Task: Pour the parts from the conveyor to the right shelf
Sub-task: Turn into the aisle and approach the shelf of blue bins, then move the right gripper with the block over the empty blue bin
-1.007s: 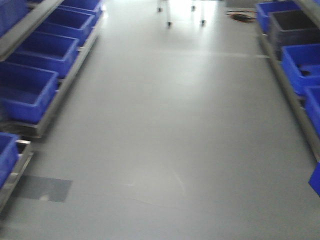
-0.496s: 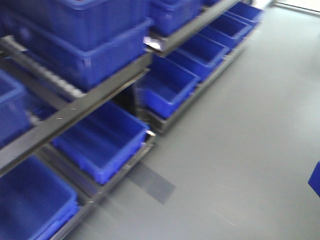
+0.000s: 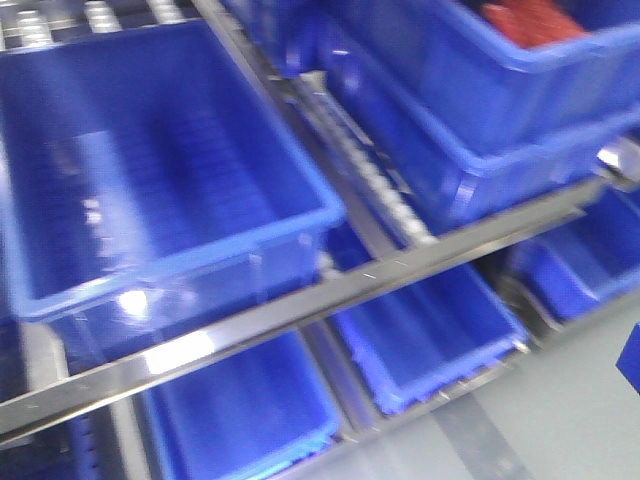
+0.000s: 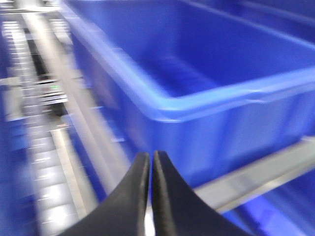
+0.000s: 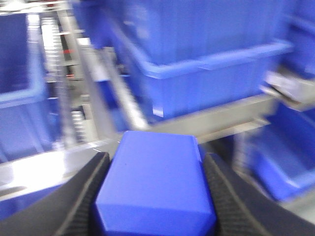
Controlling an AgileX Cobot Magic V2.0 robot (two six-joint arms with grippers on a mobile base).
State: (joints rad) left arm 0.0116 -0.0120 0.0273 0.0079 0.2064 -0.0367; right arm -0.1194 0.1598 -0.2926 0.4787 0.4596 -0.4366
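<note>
My right gripper [image 5: 155,158] is shut on the part, a bright-blue block [image 5: 155,189] that fills the space between the two black fingers. A blue corner at the right edge of the front view [image 3: 631,360] looks like the same block. My left gripper [image 4: 150,158] is shut and empty, its tips in front of a large blue crate [image 4: 206,73]. The steel-framed shelf [image 3: 300,305] with roller tracks [image 3: 375,185] and blue crates [image 3: 160,170] fills the front view. The conveyor is out of view.
An upper crate at the top right holds something red [image 3: 530,20]. More blue crates sit on the lower level [image 3: 430,330]. A strip of light-grey floor [image 3: 570,420] shows at the bottom right. The wrist views are motion-blurred.
The front view has swung from the open floor aisle onto the rack of crates, now very close. The blue corner at the right edge has stayed in the same place.
</note>
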